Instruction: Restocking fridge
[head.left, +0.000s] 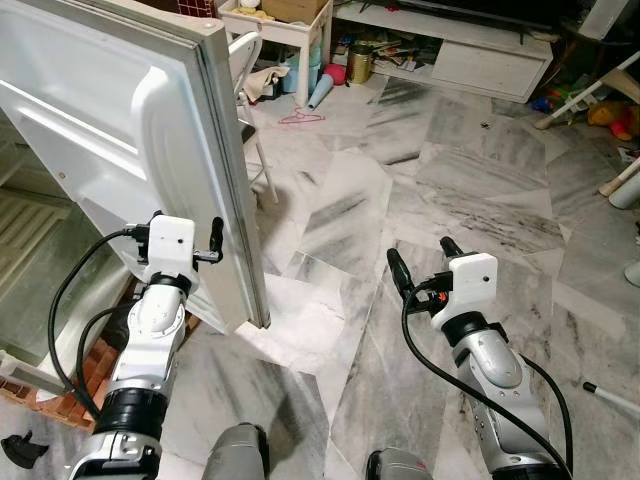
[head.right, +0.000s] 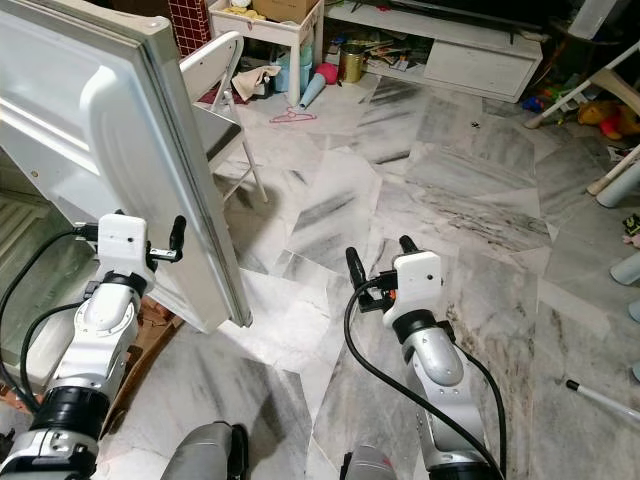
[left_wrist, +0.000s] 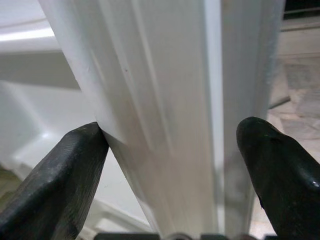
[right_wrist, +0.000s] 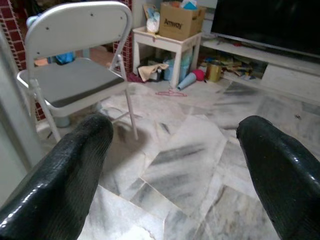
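Since the fridge door (head.left: 130, 150) stands swung wide at about 10 o'clock in the head views, the opening step looks done — but no stock has reached the fridge yet, as far as can be seen. The left gripper (head.left: 205, 250) sits at the door's free edge, near 9 o'clock, its fingers (left_wrist: 65, 175) spread apart with the edge between them; one finger touches the inner face, the other stands clear, so it straddles the door without clamping it. The right gripper (head.left: 420, 262) hovers over the marble floor (head.left: 480, 180) around 5 o'clock, fingers (right_wrist: 280, 170) wide apart and holding nothing.

Left to do, by my reckoning: fetch the goods and load them. The fridge interior (head.left: 30, 270) at 9 o'clock is too pale and cropped to tell what it holds. Far off near 12 o'clock, a cardboard box (right_wrist: 181, 21) rests on a small white surface (right_wrist: 160, 42), beyond a folding chair (right_wrist: 75, 75) — its contents cannot be made out.
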